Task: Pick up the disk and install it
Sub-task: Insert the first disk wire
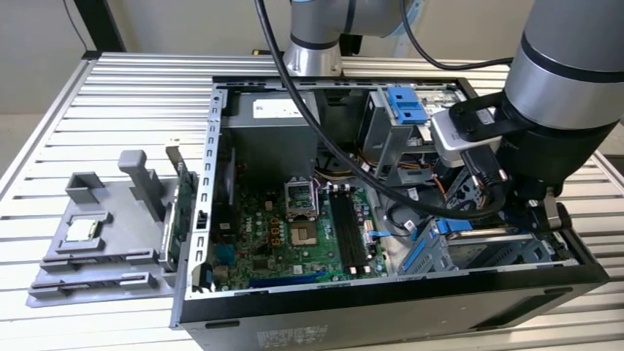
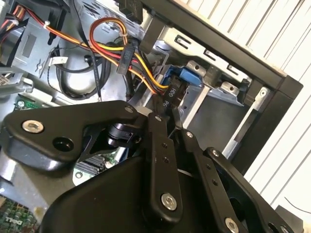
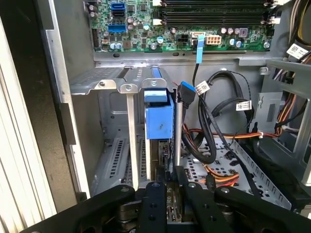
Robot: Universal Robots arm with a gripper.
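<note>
The disk [image 3: 159, 119] stands on edge inside the metal drive cage [image 3: 112, 82] at the front corner of the open computer case [image 1: 390, 314], its blue rail frame facing the camera. My gripper [image 3: 168, 188] is shut on the black power connector at the disk's end, one black finger on each flat side. In the second wrist view the gripper [image 2: 170, 121] grips the black power connector, with the blue rail beyond. In the exterior view the gripper [image 1: 527, 213] reaches down into the drive cage [image 1: 487, 252] at the exterior view's right, beside a strip of the disk [image 1: 440, 227].
Black data cables [image 3: 209, 136] and orange-yellow power wires [image 2: 116, 43] hang close beside the cage. The motherboard [image 1: 292, 227] fills part of the case floor. A grey power-supply box [image 1: 273, 110] and a blue bracket [image 1: 405, 106] sit at the back. A grey fixture [image 1: 98, 234] lies outside the case.
</note>
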